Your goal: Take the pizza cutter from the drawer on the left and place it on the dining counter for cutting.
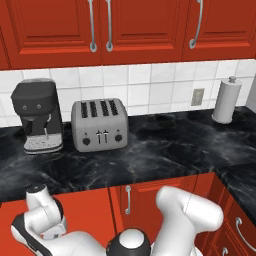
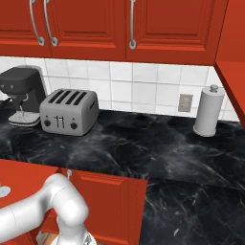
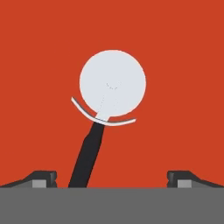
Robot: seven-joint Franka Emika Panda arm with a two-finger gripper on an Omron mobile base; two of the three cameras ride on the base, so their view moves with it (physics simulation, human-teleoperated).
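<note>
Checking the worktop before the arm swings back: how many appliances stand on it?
2: a coffee machine at the left end, and a toaster beside it to the right. More may sit outside the views.

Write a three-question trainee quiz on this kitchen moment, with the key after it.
1. True or false: the gripper is shut on the pizza cutter.
2. Which appliance stands right beside the toaster: A) coffee machine, B) kettle, C) blender?
3. Fill in: in the hand view, the cutter lies on the plain ___ floor of the drawer.

Key:
1. False; the jaws stand wide apart, either side of the handle.
2. A.
3. Red.
</note>
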